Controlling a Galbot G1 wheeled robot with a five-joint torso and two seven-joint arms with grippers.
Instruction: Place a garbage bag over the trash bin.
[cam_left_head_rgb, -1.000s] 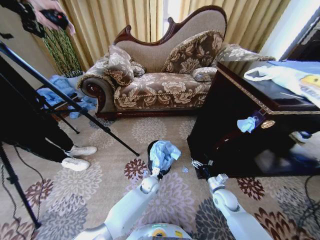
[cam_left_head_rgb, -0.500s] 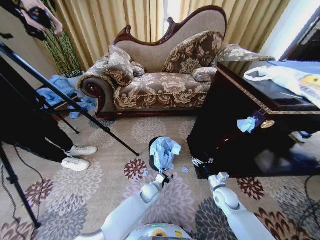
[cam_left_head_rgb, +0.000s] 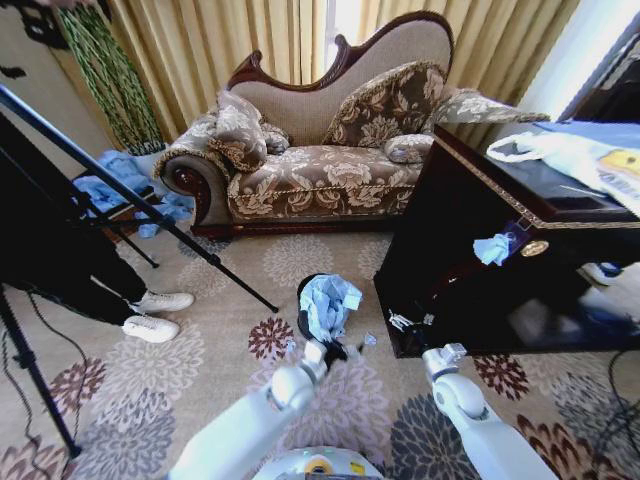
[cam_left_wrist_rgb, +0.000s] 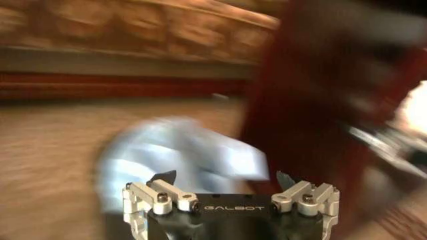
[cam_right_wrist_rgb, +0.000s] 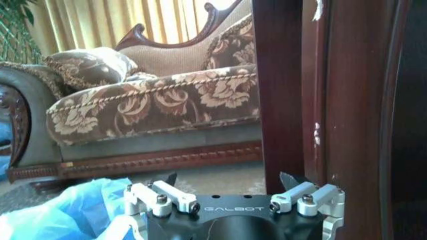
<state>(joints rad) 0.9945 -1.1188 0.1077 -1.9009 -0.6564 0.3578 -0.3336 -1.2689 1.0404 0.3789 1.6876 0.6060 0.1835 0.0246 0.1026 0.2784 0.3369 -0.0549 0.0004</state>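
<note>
The trash bin (cam_left_head_rgb: 308, 318) stands on the patterned carpet (cam_left_head_rgb: 200, 380), in front of the sofa (cam_left_head_rgb: 320, 150) and just beside the corner of the dark wooden cabinet (cam_left_head_rgb: 480, 260). Only a part of its black wall and rim is visible, because the garbage bag (cam_left_head_rgb: 328, 303) sits crumpled on top of it. The bag is a pale-blue bunch that sticks up from the opening and hangs a little over the near edge. It is not spread around the rim.

The left gripper (cam_left_head_rgb: 322, 352) is low above the carpet, just beside the near side of the bin, and it points toward the bag. In the left wrist view its two fingers (cam_left_wrist_rgb: 162, 178) stand apart with nothing between them, and the bag (cam_left_wrist_rgb: 180, 160) shows just ahead as a pale-blue shape. This view is blurred, so I cannot tell if the fingertips touch the plastic.

The right gripper (cam_left_head_rgb: 405, 322) is close to the bottom corner of the cabinet, apart from the bin. In the right wrist view its fingers (cam_right_wrist_rgb: 171, 180) are also spread and hold nothing. They point toward the sofa (cam_right_wrist_rgb: 153, 105), the cabinet's edge (cam_right_wrist_rgb: 287, 85) is just beside them, and a piece of the blue bag (cam_right_wrist_rgb: 60, 210) shows at the side.
</note>
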